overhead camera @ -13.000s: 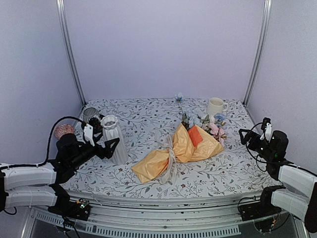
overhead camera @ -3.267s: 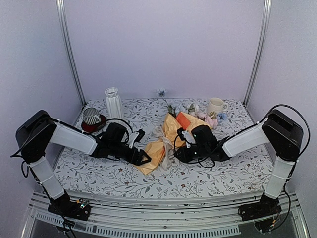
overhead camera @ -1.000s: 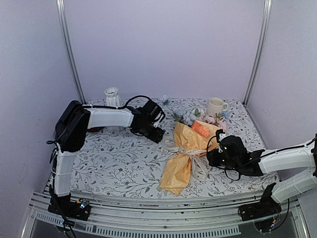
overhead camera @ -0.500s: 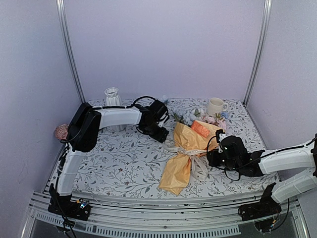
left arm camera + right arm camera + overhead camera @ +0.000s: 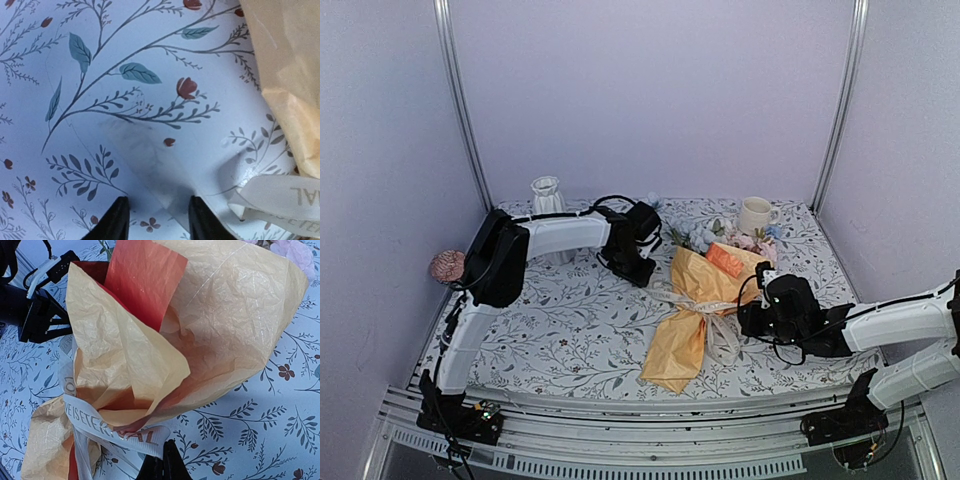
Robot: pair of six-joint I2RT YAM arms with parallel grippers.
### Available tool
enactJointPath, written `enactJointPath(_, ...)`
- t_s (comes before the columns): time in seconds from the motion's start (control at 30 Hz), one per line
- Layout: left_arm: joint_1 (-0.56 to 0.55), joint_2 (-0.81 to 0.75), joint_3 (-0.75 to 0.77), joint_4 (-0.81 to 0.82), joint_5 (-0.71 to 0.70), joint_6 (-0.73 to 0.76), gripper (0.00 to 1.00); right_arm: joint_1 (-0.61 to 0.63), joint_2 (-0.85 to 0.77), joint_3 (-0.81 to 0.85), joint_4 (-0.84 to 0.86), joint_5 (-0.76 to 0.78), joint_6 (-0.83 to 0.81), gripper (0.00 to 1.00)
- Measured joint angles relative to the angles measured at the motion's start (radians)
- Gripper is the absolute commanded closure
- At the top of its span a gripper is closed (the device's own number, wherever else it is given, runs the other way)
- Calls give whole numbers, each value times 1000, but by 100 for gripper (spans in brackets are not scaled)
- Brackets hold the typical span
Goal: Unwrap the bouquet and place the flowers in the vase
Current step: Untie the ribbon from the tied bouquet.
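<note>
**Both arms at the bouquet; paper and ribbon on, vase well apart**

Your left gripper (image 5: 157, 224) has its fingers (image 5: 117, 222) parted, with only printed cloth and a sheer whitish strip lying on it showing between them, so it holds nothing. It hangs low just left of the bouquet (image 5: 695, 300), beside its wide end, and the edge of the orange paper (image 5: 285, 60) fills the corner of its wrist view. Your right gripper (image 5: 161, 466) has its tips pressed together on the right of the bouquet, by the tied waist. The whitish ribbon (image 5: 100, 422) runs down to those tips, but you cannot tell whether it is pinched there.

The bouquet lies flat, wrapped and tied, with its narrow tail toward the arm bases and its wide mouth away from them. The flowers (image 5: 740, 240), pink and pale blue, poke out at that far end. The vase (image 5: 548, 195) stands upright well to the left of the bouquet and beyond it, well in from the back edge. A cream mug (image 5: 754, 214) stands just past the flower heads, to the right.

Under the bouquet a pale tablecloth (image 5: 580, 330), printed with leafy sprigs and small red blooms, covers the table. Plain lilac walls (image 5: 650, 100) close in behind the bouquet and on either side of it, with metal posts (image 5: 460, 100) in the back corners. A metal rail (image 5: 620, 425) runs along the edge on the near side of the bouquet.
</note>
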Motion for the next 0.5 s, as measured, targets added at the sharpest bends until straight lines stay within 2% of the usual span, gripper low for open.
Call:
enactJointPath(0.07,0,2,4,-8,-4,-5,71,0,0,-5,2,0,0,97)
enactJointPath(0.2,1,2,4,-19,4,-14,97,0,0,-15,1,0,0,97)
enactJointPath(0.23,1,2,4,-18,5,-22,100,0,0,-16,1,0,0,97)
enactJointPath(0.5,-1,-62,-100,27,21,-25,100,0,0,-16,2,-2,0,97)
